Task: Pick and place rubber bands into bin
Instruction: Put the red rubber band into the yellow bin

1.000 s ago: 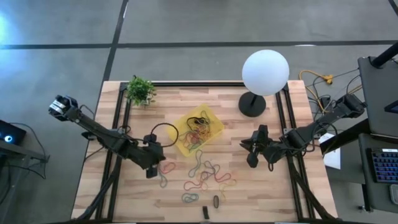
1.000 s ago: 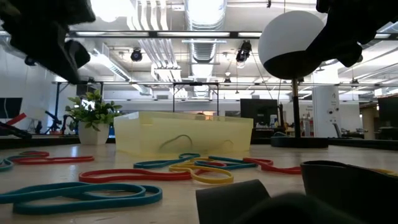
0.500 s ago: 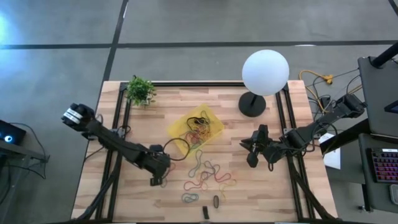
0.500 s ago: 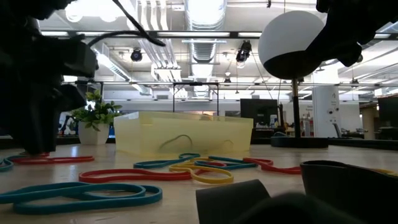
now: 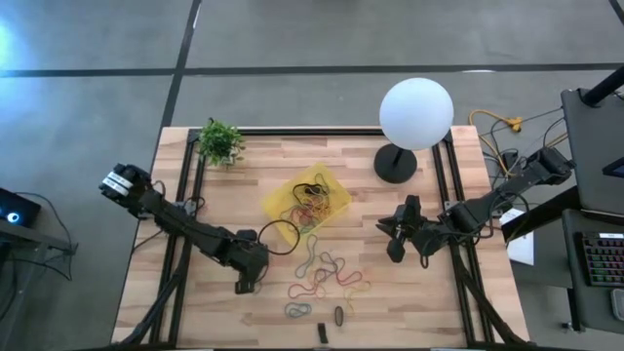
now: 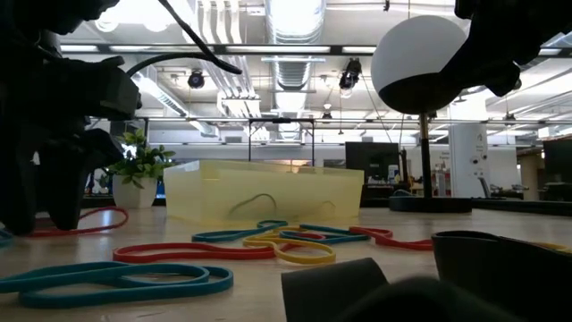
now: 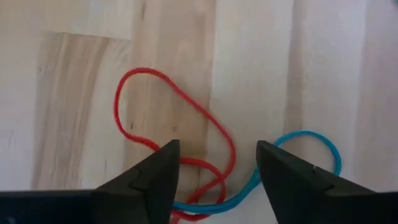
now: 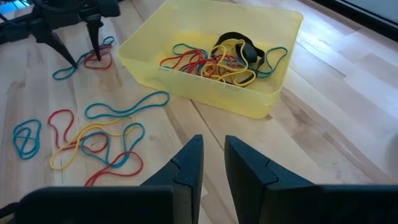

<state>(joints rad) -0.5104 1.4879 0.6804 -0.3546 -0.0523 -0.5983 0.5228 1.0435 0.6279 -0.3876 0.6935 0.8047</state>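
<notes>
The yellow bin [image 5: 336,185] stands mid-table with several rubber bands [image 8: 217,59] in it. More rubber bands [image 5: 322,268] lie loose on the wood on its near side. My left gripper [image 5: 244,284] is open and low over the table's near left, astride a red band [image 7: 144,70] that crosses a blue band [image 7: 308,132]. In the low view its two fingers [image 6: 67,192] reach down to the tabletop. My right gripper [image 5: 393,252] hovers right of the bin. Its fingers [image 8: 189,165] stand a narrow gap apart with nothing between them. My left gripper comes at the red band from above, slanting down, with its open fingers on either side of the band's near part [image 7: 208,165]. One fingertip [image 7: 166,155] covers a stretch of the band. I cannot tell whether it touches it.
A lamp with a white globe [image 5: 416,112] and a black round base [image 5: 395,164] stands at the far right. A small potted plant [image 5: 220,141] is at the far left. Two small dark oblong pieces [image 5: 338,315] lie near the front edge. Black rails [image 5: 185,185] run along both table sides.
My left gripper has come down toward the table, tipping steeper, and has opened from shut to wide. It now stands astride the red band. The red band's end beside it now arches up off the wood. My right arm has kept still.
</notes>
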